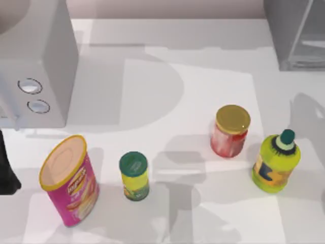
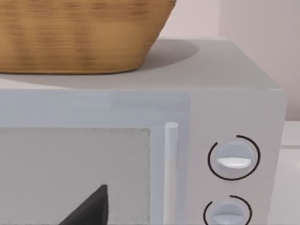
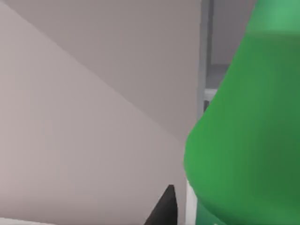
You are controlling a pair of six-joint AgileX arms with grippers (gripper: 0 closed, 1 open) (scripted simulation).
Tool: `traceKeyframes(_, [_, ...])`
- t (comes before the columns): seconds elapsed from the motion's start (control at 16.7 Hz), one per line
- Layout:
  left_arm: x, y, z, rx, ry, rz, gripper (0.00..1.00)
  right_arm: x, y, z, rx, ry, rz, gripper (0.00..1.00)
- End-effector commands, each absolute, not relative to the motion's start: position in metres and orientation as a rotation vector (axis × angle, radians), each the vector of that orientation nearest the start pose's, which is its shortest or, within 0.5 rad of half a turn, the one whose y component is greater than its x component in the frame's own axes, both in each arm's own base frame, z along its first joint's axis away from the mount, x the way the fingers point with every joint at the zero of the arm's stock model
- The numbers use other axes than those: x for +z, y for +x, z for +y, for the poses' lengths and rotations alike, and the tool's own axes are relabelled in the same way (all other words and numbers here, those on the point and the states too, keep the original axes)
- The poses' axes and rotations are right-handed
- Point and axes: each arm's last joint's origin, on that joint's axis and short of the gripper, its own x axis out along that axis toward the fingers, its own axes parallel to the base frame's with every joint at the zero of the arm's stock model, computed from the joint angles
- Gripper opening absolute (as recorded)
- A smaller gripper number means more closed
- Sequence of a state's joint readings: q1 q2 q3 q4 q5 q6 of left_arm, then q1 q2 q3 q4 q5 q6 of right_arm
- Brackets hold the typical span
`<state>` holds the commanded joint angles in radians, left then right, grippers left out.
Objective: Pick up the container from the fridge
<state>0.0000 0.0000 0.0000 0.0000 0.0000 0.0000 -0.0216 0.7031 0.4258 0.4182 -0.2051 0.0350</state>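
The green bottle loomed very close in the right wrist view, its bright body swelling across one side of that picture and narrowing toward the paler shoulder, so its long axis ran roughly upright there. Behind it ran a grey upright edge and a pale shelf, which I judged to be the inside of the fridge, the big grey cabinet with the glassy panel at the far right corner of the table in the top view. The right arm was plainly the nearer one, its camera almost against the bottle, and the coming move turned on that closeness: the bottle lay just ahead of the right pincer, to one side of a dark fingertip poking into view. Whether the right pincer was spread, closed, or already gripping the bottle could not be told. The bottle's cap and base were cut off. The left arm sat parked at the table's left edge, its camera facing the pale box with two round knobs and a wicker basket on top; the left pincer's opening could not be told either. On the table stood a pink tube, a small green-lidded can, a gold-lidded jar and a yellow-green bottle.
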Motion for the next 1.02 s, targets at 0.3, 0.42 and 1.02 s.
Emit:
traceKeyframes(0.3, [0.160,0.106,-0.001,0.000,0.000,0.000,1.00,0.207,0.117,0.004,0.115,0.018,-0.063,0.00])
traceKeyframes(0.42, [0.160,0.106,-0.001,0.000,0.000,0.000,1.00,0.183,0.110,0.002,0.069,0.013,-0.030,0.00])
traceKeyframes(1.02, [0.160,0.106,-0.001,0.000,0.000,0.000,1.00,0.164,0.105,-0.001,0.003,0.001,-0.014,0.00])
